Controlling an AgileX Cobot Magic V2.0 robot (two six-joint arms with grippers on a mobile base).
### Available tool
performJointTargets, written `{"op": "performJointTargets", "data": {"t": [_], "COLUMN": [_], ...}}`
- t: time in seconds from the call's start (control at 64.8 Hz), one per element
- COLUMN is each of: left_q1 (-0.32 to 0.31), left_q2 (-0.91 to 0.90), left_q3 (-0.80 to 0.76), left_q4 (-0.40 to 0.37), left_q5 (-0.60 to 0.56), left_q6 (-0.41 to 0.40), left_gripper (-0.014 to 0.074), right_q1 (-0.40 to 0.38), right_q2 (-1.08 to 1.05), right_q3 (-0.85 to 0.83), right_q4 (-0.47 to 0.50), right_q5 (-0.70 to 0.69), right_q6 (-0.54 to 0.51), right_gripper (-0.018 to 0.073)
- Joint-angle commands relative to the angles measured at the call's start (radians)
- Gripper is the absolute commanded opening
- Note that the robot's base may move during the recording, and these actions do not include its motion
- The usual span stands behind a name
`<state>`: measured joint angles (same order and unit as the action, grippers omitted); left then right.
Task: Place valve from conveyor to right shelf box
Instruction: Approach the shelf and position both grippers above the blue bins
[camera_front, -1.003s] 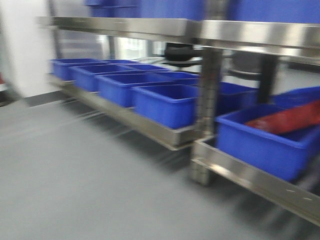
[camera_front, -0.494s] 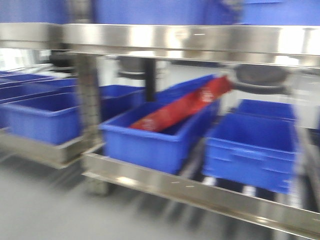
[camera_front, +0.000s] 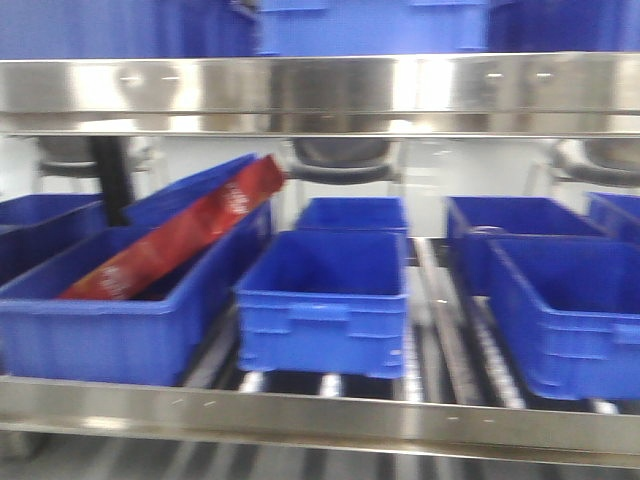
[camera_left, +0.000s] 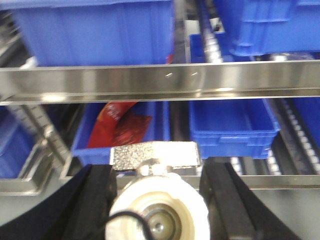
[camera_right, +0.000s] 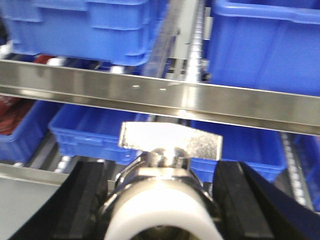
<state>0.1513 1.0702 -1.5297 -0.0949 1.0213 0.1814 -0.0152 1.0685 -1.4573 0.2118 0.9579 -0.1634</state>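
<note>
My left gripper (camera_left: 157, 172) is shut on a metal valve (camera_left: 157, 215) with a white end cap and a flat silver handle, held between black fingers (camera_left: 97, 195). My right gripper (camera_right: 162, 175) is shut on a second, similar valve (camera_right: 162, 210). Both face the stainless-steel shelf (camera_front: 320, 420), whose front rail crosses the left wrist view (camera_left: 160, 82) and the right wrist view (camera_right: 160, 97). Blue boxes stand on its lower level: an empty one at the centre (camera_front: 320, 310) and one at the right (camera_front: 570, 310). The conveyor is out of view.
A blue box at the left (camera_front: 110, 330) holds a long red packet (camera_front: 180, 240) leaning on its rim. More blue boxes stand behind and on the upper level (camera_front: 370, 25). Roller tracks (camera_front: 440, 330) run between the boxes. Chairs show behind the rack.
The front view has swept right along the shelf. The box with the red packet has shifted from the right side to the left, and the rack now faces me squarely.
</note>
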Motion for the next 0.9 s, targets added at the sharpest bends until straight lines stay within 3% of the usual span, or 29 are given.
{"op": "performJointTargets", "data": {"t": [0.0, 0.88], "left_q1": [0.005, 0.005], "left_q2": [-0.008, -0.008], "left_q3": [-0.009, -0.009], "left_q4": [-0.009, -0.009], "left_q5": [-0.045, -0.045], "left_q6": [-0.008, -0.008], "left_gripper": [-0.0111, -0.0111], "right_q1": [0.000, 0.000], "right_q2": [-0.014, -0.014], "right_q3": [-0.019, -0.019], "right_q4": [0.003, 0.003], "right_q5": [-0.062, -0.062], "right_q6": [-0.003, -0.003], "right_gripper": [-0.0162, -0.0162]}}
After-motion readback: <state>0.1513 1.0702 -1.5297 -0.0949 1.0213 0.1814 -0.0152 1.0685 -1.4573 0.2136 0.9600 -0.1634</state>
